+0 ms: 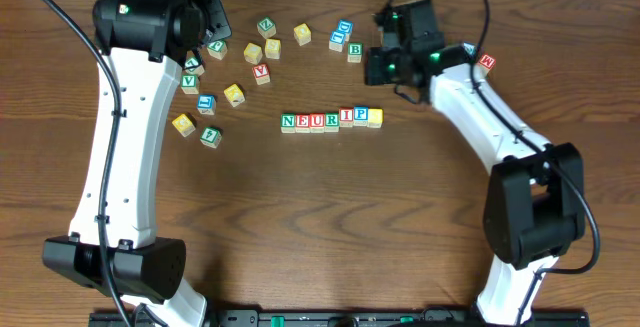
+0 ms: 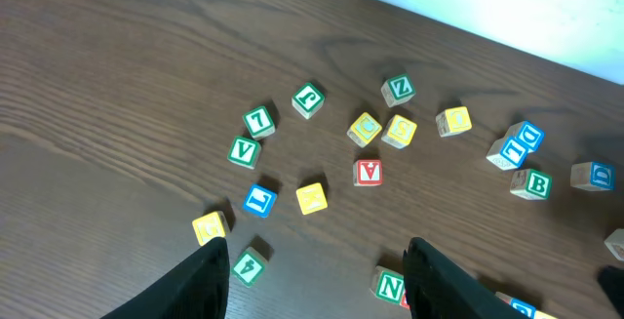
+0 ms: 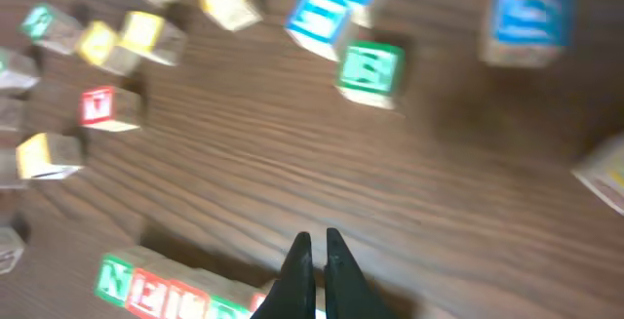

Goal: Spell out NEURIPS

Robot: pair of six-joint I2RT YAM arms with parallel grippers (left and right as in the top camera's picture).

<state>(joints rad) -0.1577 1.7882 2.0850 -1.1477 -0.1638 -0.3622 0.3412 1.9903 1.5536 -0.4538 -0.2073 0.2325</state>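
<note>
Right pincer (image 3: 314, 243), we see, has its black fingers pressed together, empty; the row of small wooden letter cubes (image 1: 332, 119), NEURIP plus a yellow-topped one, lies mid-frame overhead, lower left of it. Left pincer (image 2: 317, 253) gapes, empty.

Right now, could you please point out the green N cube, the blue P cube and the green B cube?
green N cube (image 1: 288, 121), overhead view, top face
blue P cube (image 1: 361, 115), overhead view, top face
green B cube (image 1: 354, 51), overhead view, top face
</note>
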